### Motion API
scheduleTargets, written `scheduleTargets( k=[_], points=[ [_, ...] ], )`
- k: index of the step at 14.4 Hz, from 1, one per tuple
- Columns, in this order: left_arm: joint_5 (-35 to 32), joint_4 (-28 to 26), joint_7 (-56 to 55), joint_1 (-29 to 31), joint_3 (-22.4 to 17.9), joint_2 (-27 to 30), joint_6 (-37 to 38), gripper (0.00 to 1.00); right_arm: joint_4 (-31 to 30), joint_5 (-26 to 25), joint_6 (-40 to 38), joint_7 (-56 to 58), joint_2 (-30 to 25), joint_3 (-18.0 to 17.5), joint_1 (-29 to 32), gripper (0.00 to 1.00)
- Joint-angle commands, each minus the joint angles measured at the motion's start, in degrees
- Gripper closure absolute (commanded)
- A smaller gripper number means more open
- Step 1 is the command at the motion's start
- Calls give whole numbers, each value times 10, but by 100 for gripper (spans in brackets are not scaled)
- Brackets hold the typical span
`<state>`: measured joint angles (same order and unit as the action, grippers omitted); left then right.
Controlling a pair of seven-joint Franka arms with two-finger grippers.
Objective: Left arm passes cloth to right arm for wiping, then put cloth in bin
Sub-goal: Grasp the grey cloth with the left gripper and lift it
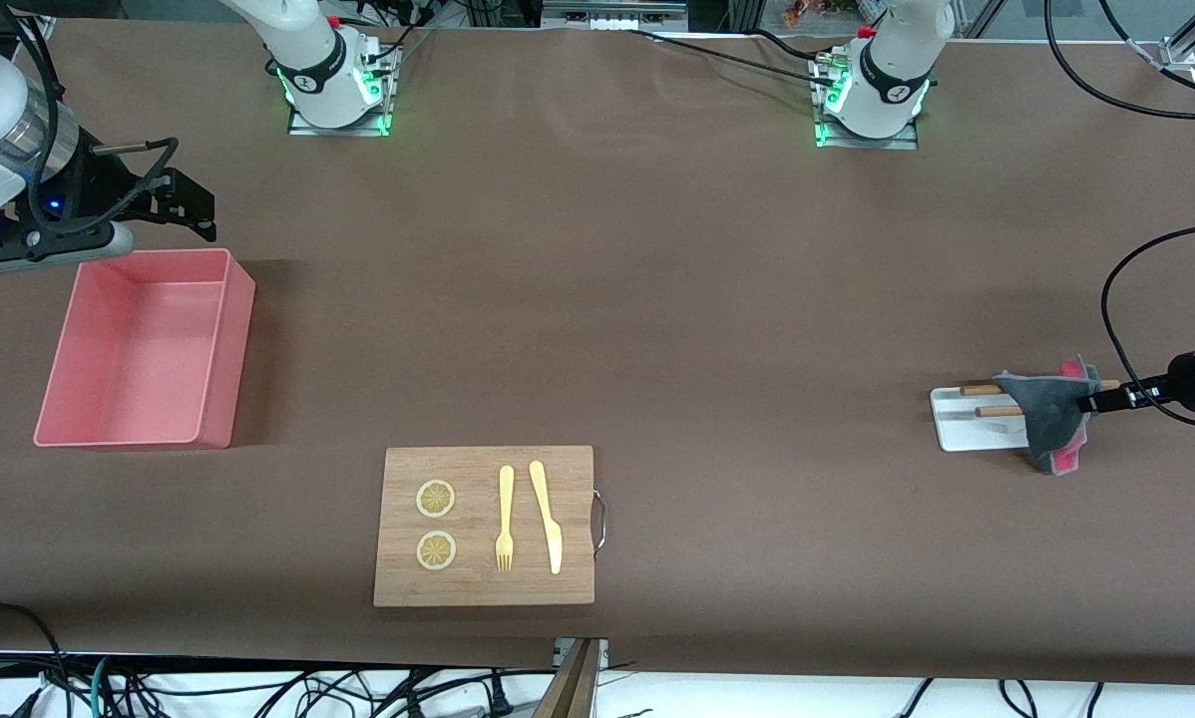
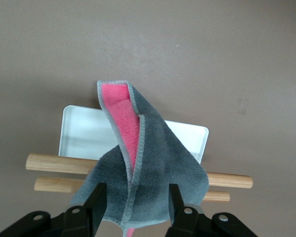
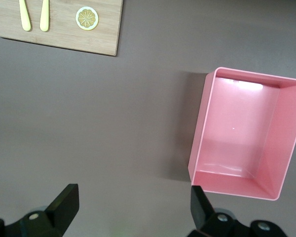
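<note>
light: even, bright overhead | shadows: soft, beside bin (image 1: 139, 349) | glare: bin floor | blur: none

The cloth (image 2: 153, 168) looks soft and fleecy, matt grey on one face, pink pile on the other, with stitched edging; the bin (image 1: 139, 349) is smooth, slightly glossy pink plastic; the white tray (image 2: 89, 133) looks smooth with a satin sheen; its two sticks (image 2: 54, 163) are pale bare wood; the board (image 1: 485, 526) is matt light wood grain; the table covering (image 1: 657, 299) is matt brown.

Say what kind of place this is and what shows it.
Most likely a robot lab test bench: two arm bases bolted to a brown-covered table, loose cables along its edges, and staged props, a wooden board with toy cutlery and a pink bin.
</note>
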<state>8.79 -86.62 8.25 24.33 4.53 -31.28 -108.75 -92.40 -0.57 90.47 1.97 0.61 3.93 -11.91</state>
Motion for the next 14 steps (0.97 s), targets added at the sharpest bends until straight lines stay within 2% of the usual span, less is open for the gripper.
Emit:
scheduleTargets(
  k=[1, 3, 6, 9, 10, 12, 14],
  points=[
    [27, -6, 17, 9, 6, 0, 11, 41, 12, 0, -5, 0, 4, -2, 0, 0],
    [49, -7, 19, 17, 6, 0, 35, 44, 12, 0, -5, 0, 4, -2, 0, 0],
    [50, -5, 20, 18, 6, 2, 53, 57, 12, 0, -5, 0, 4, -2, 0, 0],
    [51, -7, 25, 19, 6, 1, 55, 61, 12, 0, -4, 0, 4, -2, 0, 0],
    [51, -7, 29, 19, 6, 0, 55, 69, 12, 0, -4, 0, 4, -2, 0, 0],
    [50, -6, 39, 19, 6, 1, 55, 99, 12, 0, -4, 0, 4, -2, 0, 0],
    [51, -3, 40, 19, 6, 1, 55, 100, 12, 0, -5, 0, 4, -2, 0, 0]
  ],
)
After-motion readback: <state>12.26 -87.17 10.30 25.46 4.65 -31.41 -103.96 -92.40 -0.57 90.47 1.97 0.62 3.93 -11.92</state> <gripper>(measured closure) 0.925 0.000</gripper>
